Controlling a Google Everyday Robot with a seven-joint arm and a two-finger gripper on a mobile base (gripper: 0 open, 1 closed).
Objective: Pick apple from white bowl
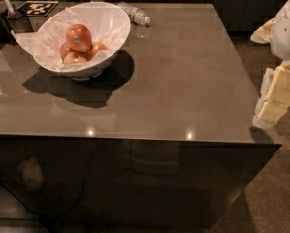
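The apple (78, 37), large and deep red with a small dark sticker, rests on top of smaller, paler apples (72, 57) in the white bowl (116, 23). The bowl is lined with crumpled white paper and stands at the table's far left. My gripper (274, 100), with cream-coloured parts, hangs at the right edge of the view beside the table's right side. It is far from the bowl and holds nothing that I can see. The white arm (287, 30) rises above it.
The bowl stands on a glossy brown table (183, 81). A clear plastic bottle (135, 14) lies behind the bowl. A black-and-white marker tag (38, 8) and a dark holder with a utensil (11, 16) sit at the far left corner. Carpeted floor lies to the right.
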